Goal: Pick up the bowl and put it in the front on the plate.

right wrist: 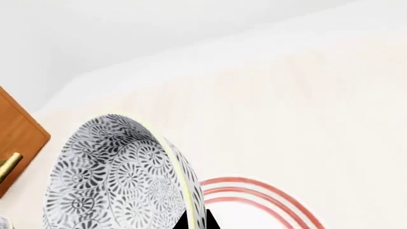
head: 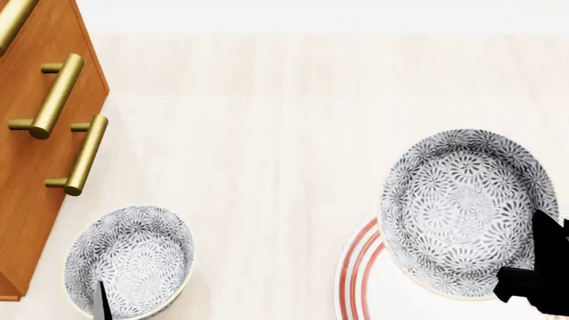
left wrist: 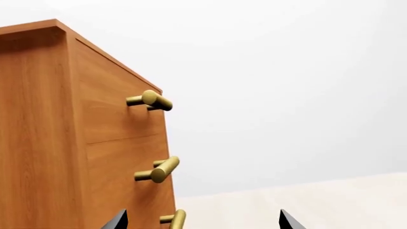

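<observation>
A grey floral-patterned bowl hangs tilted above the near right of the floor surface, over the left part of the red-ringed white plate. My right gripper is shut on the bowl's rim. In the right wrist view the bowl fills the lower left, its rim pinched between the right gripper's dark fingertips, with the plate just behind. My left gripper stands open and holds nothing; only its fingertips show.
A second patterned bowl sits at the near left, next to a wooden drawer cabinet with brass bar handles. The left wrist view faces that cabinet and its handles. Pale surface lies between the bowls.
</observation>
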Motion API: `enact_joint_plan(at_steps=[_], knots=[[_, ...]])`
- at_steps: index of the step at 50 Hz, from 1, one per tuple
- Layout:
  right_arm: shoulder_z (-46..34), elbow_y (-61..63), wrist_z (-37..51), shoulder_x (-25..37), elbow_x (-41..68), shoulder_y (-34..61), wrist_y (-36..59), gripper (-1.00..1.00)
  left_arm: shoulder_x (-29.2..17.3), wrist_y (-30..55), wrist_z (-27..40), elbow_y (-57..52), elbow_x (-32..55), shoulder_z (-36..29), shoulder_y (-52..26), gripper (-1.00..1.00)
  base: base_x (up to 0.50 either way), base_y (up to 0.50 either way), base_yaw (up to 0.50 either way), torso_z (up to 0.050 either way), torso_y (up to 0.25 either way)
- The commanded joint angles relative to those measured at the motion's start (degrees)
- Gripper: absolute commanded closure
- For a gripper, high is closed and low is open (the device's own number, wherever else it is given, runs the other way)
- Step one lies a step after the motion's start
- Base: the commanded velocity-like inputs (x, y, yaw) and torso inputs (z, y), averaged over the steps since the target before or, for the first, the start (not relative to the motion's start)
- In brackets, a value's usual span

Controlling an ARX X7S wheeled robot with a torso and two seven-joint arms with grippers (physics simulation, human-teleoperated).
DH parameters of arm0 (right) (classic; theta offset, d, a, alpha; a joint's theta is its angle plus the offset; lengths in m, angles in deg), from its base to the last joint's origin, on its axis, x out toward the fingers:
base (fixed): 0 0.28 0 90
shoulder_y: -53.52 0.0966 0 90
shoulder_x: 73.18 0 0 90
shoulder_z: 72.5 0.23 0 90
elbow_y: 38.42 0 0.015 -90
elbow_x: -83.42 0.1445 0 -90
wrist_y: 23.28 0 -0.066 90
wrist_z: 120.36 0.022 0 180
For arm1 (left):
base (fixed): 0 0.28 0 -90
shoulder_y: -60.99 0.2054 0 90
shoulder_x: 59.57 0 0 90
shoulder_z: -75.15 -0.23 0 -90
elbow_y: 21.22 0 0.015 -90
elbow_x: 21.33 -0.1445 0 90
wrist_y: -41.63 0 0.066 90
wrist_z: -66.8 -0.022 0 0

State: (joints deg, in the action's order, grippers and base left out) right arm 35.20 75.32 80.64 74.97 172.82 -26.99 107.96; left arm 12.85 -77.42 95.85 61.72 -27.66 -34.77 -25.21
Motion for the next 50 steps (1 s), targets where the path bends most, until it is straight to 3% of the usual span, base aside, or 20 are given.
enact_joint_plan(at_steps=[1,3,50], knots=[[1.3,-3.6,2.3,-0.4,11.0,-2.0,0.6,1.0,-0.2,0.1,-0.1,0.1,0.1,-0.5,-0.1,-1.0,0.0,0.0,0.0,0.0,0.0],[1.7,-5.6,5.5,-0.8,16.0,-0.9,-0.2,1.0,-0.2,0.3,-0.1,0.0,0.2,-0.6,-0.1,-1.0,0.0,0.0,0.0,0.0,0.0],[-4.0,-9.7,6.4,-3.7,10.7,-1.3,-0.1,1.0,-0.8,0.7,0.5,0.7,1.3,-1.3,-0.5,-1.0,0.0,0.0,0.0,0.0,0.0]])
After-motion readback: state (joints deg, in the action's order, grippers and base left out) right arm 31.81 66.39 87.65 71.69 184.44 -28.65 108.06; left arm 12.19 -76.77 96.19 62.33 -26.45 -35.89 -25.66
